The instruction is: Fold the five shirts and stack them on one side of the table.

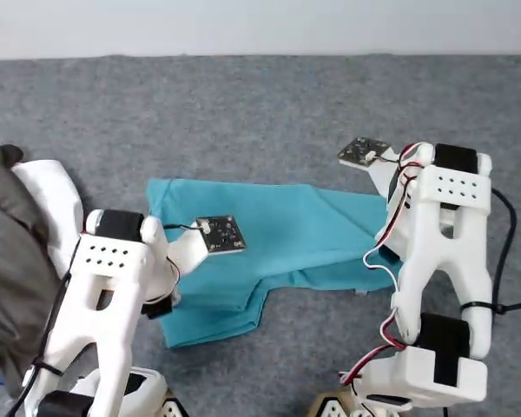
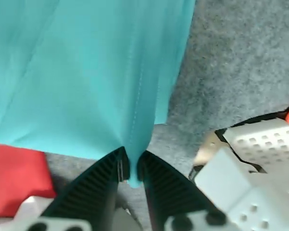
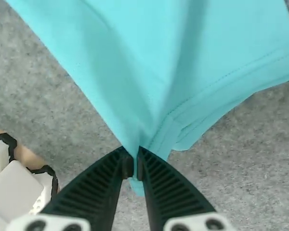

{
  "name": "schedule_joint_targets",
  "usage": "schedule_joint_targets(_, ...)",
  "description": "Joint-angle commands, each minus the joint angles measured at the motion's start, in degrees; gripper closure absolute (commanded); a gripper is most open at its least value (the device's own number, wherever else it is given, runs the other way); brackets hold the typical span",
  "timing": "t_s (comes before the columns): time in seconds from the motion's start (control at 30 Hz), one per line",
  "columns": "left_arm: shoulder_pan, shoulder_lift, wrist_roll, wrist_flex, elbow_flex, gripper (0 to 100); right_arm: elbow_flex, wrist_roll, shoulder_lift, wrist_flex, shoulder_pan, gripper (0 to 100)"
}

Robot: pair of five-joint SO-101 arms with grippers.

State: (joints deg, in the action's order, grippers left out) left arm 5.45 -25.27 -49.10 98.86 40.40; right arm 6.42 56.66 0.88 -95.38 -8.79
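The grey counter carries one teal shirt spread across its middle, partly doubled over but not yet a neat packet. At the left edge lies a heap of dark grey cloth and white cloth, likely other shirts; whether they are folded cannot be told. The left arm has its jaws clamped on the teal shirt's near-left edge, and the right arm has its jaws clamped on its right end. A red cloth lies close by the left arm. The fold looks midway, with most of the stacking left to do.
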Motion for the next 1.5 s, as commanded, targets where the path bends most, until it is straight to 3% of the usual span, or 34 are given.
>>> schedule_joint_targets(0.0,3.0,-1.8,-0.4,1.7,1.6,99,-0.4,0.4,3.5,0.8,-0.8,98.7)
schedule_joint_targets(0.13,6.2,-1.8,-0.4,1.5,3.5,99,-0.4,0.4,3.5,1.3,-0.8,98.7)
schedule_joint_targets(0.6,6.0,-1.9,0.0,1.4,3.0,98,-0.5,0.7,3.7,0.9,-1.4,98.1)
schedule_joint_targets(0.87,6.0,-1.9,9.0,1.8,-4.4,89,-1.2,3.8,3.7,-2.6,-1.5,77.3)
schedule_joint_targets(1.27,5.6,-1.9,10.9,1.4,-8.1,87,-8.5,3.3,3.1,-2.8,-1.7,77.2)
schedule_joint_targets(1.47,-0.6,-1.2,19.4,-13.8,-13.0,94,-8.3,-11.0,2.5,10.0,-1.2,79.7)
